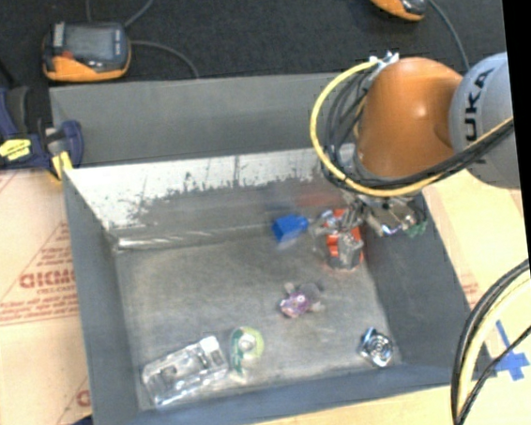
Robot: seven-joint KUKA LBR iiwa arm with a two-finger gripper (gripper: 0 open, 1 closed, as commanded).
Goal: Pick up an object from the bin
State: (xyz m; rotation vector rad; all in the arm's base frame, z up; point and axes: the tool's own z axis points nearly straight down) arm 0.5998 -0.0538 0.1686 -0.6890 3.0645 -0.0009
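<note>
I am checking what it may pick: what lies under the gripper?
The gripper hangs near the bin's back right corner, a blue block just left of it. Directly beneath, a small orange-red object is visible just below the fingers.

Bin (95,300) — grey metal, back wall pale with dark speckled scuffs. Block (290,226) bright blue. Small trinket (299,302) purple-pink. Packet (183,371) clear, glinting white. Round thing (245,344) pale green-yellow. Crumpled bit (377,347) silvery blue. Wrist cover (406,116) — orange; cables (317,131) yellow and black.
</note>
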